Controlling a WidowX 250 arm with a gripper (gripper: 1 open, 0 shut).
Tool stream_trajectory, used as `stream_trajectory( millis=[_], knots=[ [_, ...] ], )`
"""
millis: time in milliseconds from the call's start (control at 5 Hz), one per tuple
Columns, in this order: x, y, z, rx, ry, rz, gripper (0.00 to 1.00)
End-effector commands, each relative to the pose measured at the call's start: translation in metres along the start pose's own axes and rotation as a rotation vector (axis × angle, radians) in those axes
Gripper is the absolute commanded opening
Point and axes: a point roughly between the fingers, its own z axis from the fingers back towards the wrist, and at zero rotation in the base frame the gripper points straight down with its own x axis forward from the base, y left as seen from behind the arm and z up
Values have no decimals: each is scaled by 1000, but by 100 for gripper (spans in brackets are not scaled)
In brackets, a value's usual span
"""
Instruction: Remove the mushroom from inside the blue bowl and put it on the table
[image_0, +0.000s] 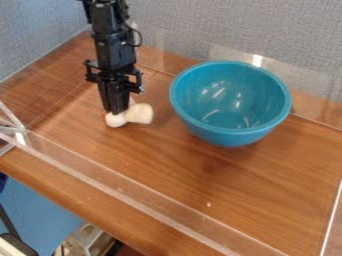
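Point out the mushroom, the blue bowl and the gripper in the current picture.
mushroom (131, 118), camera view, on its cream body lying at the table.
blue bowl (254, 127), camera view, on its outer front wall.
gripper (118, 108), camera view, at the fingertips, shut on the mushroom.

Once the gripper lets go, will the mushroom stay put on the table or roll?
The mushroom lies on its side on the table, not upright, so tipping seems unlikely. Its stem and cap look rounded, so it may roll a little, probably in a curve. It looks small and light beside the blue bowl, so opening the gripper could nudge it.
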Motion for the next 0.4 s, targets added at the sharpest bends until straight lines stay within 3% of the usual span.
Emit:
stream_trajectory(
  millis=[0,200],
  knots=[
    [-2,11,7,14,-34,41,0],
    [-3,12,6,12,-36,59,100]
  ],
)
